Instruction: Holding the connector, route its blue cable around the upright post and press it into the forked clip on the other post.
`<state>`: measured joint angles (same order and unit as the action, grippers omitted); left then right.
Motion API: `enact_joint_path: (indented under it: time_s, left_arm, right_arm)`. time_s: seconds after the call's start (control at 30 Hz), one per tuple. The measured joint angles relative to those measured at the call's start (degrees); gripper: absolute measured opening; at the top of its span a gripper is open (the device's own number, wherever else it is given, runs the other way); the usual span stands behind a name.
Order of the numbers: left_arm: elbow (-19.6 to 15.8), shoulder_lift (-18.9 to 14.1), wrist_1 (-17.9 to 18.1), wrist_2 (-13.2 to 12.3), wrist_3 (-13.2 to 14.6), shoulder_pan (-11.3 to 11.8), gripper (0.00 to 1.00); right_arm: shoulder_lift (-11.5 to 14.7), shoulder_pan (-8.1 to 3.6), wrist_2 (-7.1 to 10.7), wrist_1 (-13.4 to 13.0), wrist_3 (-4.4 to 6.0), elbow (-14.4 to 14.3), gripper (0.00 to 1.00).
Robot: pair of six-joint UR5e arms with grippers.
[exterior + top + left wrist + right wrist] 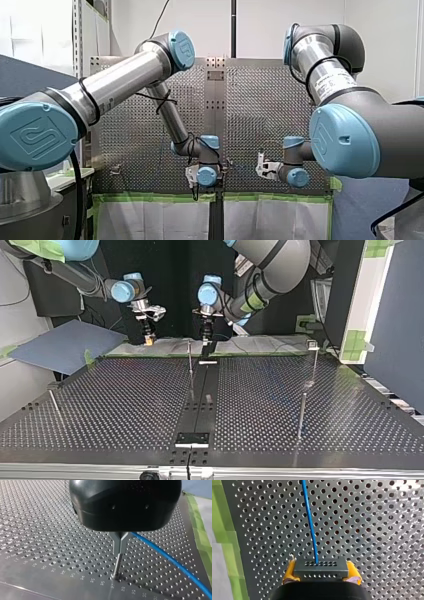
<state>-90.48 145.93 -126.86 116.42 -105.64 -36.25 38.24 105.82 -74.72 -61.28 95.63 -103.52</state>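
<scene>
In the right wrist view my right gripper (320, 576) has its yellow pads (289, 572) shut on a dark grey connector (320, 568). The blue cable (310, 522) leaves the connector's face and runs straight ahead over the perforated table. In the left wrist view a grey forked piece on a thin post (119, 543) stands under my left gripper's black body; its fingers are hidden. The blue cable (172, 560) comes out from beside the fork's top; whether it sits in the fork is unclear. In the top view my right gripper (148, 339) and my left gripper (206, 341) hang near the table's far edge.
Thin upright posts stand on the table in the top view: one in the middle (190, 365), two at the right (314, 360) (302, 415), one at the left (54, 405). A small bracket (192, 439) sits at the near edge. Green tape (227, 542) lines the table's border.
</scene>
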Motion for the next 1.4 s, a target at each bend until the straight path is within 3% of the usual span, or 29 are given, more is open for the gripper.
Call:
enact_joint_path:
  time_s: [0.5,0.9,1.13,1.4]
  left_arm:
    - [1.00,0.56,-0.97,-2.08,0.00,0.87,0.02]
    - [6.61,5.80,-5.69,-1.68,0.05,1.20,0.02]
    - [10.44,6.28,-8.71,-1.69,-0.03,1.50,0.02]
    - [13.08,6.26,-9.48,-1.83,-0.69,3.15,0.02]
  right_arm:
    - [-0.32,-0.07,0.78,0.69,0.11,1.56,0.00]
    - [-2.05,-0.31,0.79,3.93,-0.90,4.89,0.00]
    - [-2.12,-0.38,0.79,6.14,-1.52,6.79,0.00]
    - [-2.14,-0.43,0.79,7.60,-1.82,8.54,0.00]
